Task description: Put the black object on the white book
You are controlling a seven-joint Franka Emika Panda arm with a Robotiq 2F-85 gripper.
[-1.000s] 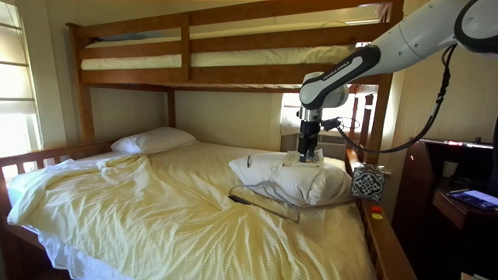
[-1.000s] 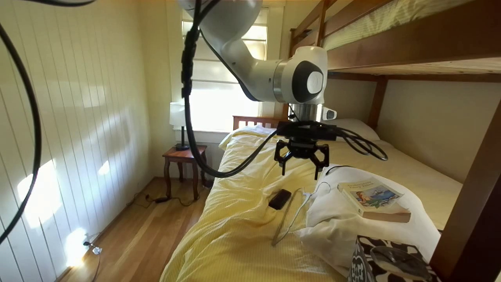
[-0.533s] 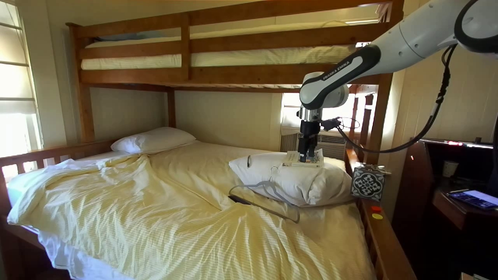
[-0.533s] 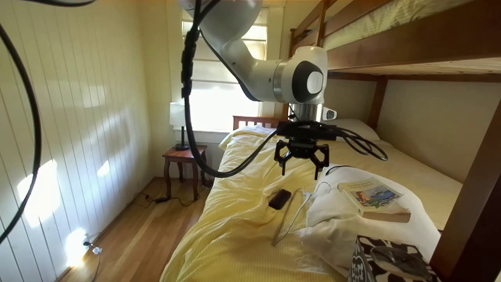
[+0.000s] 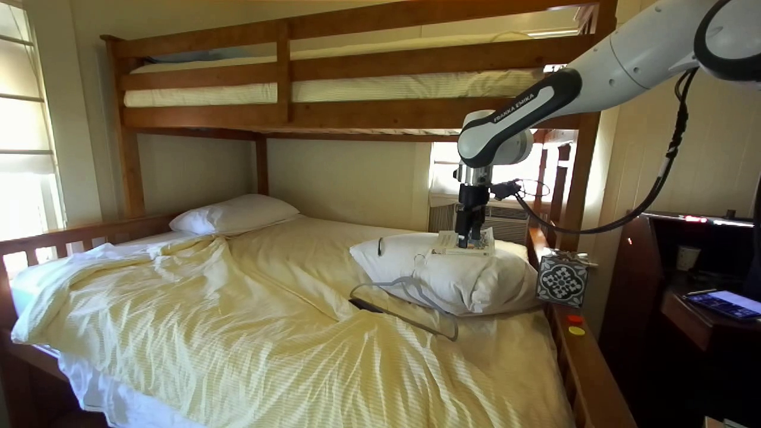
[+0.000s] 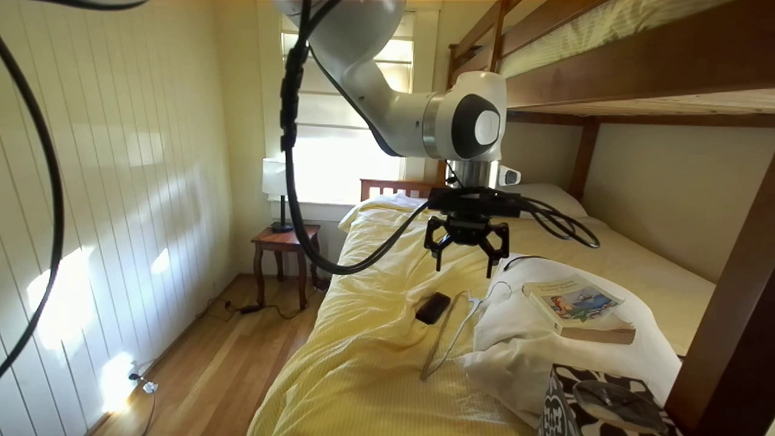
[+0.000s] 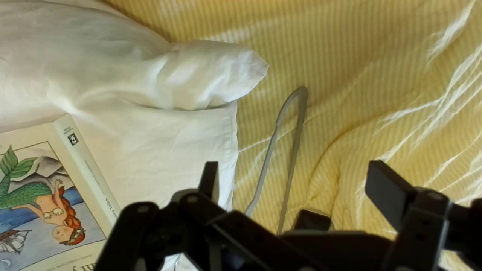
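Observation:
The black object (image 6: 433,308) is a small dark rectangular block lying on the yellow striped bedding. It also shows in an exterior view (image 5: 365,305) and, partly hidden by the gripper body, in the wrist view (image 7: 312,220). The white book (image 6: 578,303), a pale paperback with a mermaid cover, lies flat on a white pillow (image 6: 514,357). It also shows in the wrist view (image 7: 49,195) and is partly covered by the gripper in an exterior view (image 5: 443,245). My gripper (image 6: 464,272) is open and empty, pointing down above the bed near the pillow's edge (image 7: 293,169).
A grey hanger-like wire loop (image 7: 293,165) lies beside the black object against the pillow. A thin dark curved strip (image 6: 525,258) lies on the pillow. A patterned box (image 5: 562,282) stands by the bed rail. The upper bunk (image 5: 380,113) overhangs the bed.

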